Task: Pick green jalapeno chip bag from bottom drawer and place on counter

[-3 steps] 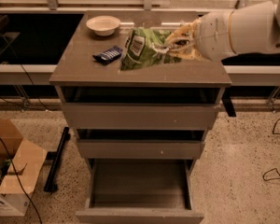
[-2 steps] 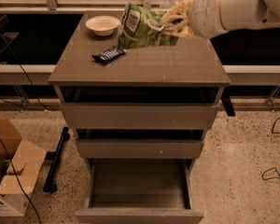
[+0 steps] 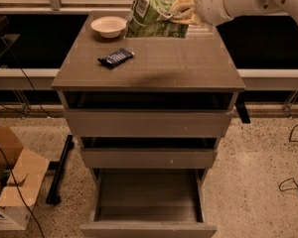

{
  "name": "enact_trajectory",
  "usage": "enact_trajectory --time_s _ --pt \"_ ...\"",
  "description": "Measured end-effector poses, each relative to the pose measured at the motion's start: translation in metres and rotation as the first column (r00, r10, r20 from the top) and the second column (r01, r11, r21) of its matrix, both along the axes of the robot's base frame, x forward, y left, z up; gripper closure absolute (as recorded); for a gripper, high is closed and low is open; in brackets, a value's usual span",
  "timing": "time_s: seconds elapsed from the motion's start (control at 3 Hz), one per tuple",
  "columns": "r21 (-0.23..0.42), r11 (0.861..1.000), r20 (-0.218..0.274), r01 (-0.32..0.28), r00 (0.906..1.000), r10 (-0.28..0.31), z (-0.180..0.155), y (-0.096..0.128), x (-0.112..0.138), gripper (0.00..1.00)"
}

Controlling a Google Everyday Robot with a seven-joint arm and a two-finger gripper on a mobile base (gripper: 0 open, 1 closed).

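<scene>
The green jalapeno chip bag (image 3: 154, 15) hangs upright at the back of the counter (image 3: 154, 66), its lower edge at or just above the surface. My gripper (image 3: 175, 13) is at the bag's right edge and is opening to release it; the white arm (image 3: 238, 1) comes in from the upper right. The bottom drawer (image 3: 148, 202) stands pulled out and shows nothing inside.
A white bowl (image 3: 109, 26) sits at the counter's back left. A small dark-blue snack bar wrapper (image 3: 115, 58) lies left of centre. The two upper drawers are slightly open. A cardboard box (image 3: 10, 182) stands on the floor at left; cables lie at right.
The gripper carried the bag from the middle of the counter up and toward its back edge. The view has not shifted, so the cabinet sits in the same place in the frame.
</scene>
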State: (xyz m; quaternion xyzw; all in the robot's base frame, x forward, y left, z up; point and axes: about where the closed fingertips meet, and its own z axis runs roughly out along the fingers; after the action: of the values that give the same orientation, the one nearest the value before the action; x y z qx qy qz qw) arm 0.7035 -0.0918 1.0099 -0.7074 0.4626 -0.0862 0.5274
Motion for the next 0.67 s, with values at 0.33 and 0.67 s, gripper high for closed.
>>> enact_trajectory --time_s 0.33,0.67 --pt "0.022 0.999 -0.045 0.041 0.9982 -0.04 -0.025 -0.01 0.037 0.28" --pt "0.041 0.996 -0.12 0.084 0.9897 -0.079 -0.074 -0.021 0.071 0.04"
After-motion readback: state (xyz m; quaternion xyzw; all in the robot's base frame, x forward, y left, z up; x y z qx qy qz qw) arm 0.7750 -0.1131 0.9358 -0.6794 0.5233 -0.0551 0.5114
